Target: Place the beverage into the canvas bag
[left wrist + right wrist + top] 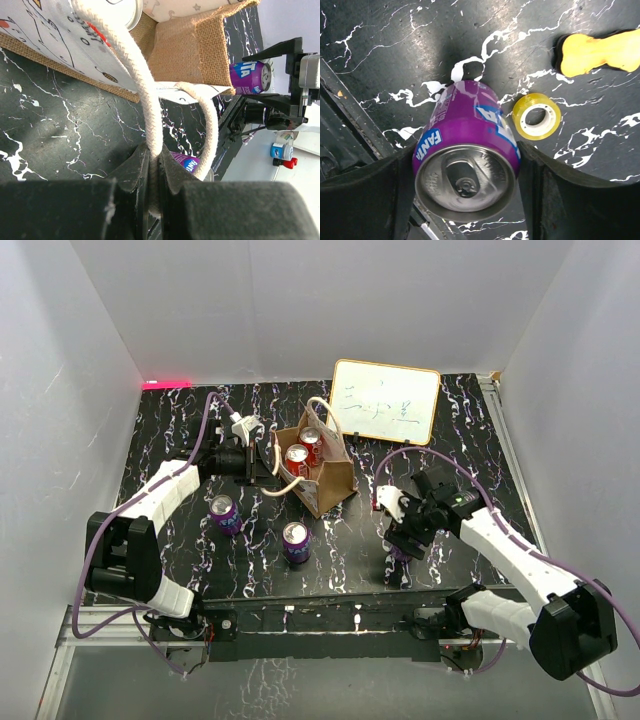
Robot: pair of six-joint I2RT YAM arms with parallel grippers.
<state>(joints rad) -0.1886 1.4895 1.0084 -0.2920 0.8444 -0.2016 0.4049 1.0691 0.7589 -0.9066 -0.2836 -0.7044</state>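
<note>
The canvas bag [333,478] stands at mid-table, tan burlap with cream rope handles, and two red cans [298,455] sit inside it. My left gripper [266,464] is shut on one rope handle [146,100], and the bag's burlap side [180,50] rises just beyond the left gripper [155,165]. To the right of the bag, my right gripper [404,537] is closing on an upright purple Fanta can [465,120]. The can is between the right gripper's fingers. In the top view only a sliver of that can [399,553] shows.
Two more purple cans [224,512] [295,540] stand in front of the bag. A whiteboard [385,400] leans at the back right. A yellow tape roll [536,116] and a yellow flat object [600,52] lie just past the can at my right gripper.
</note>
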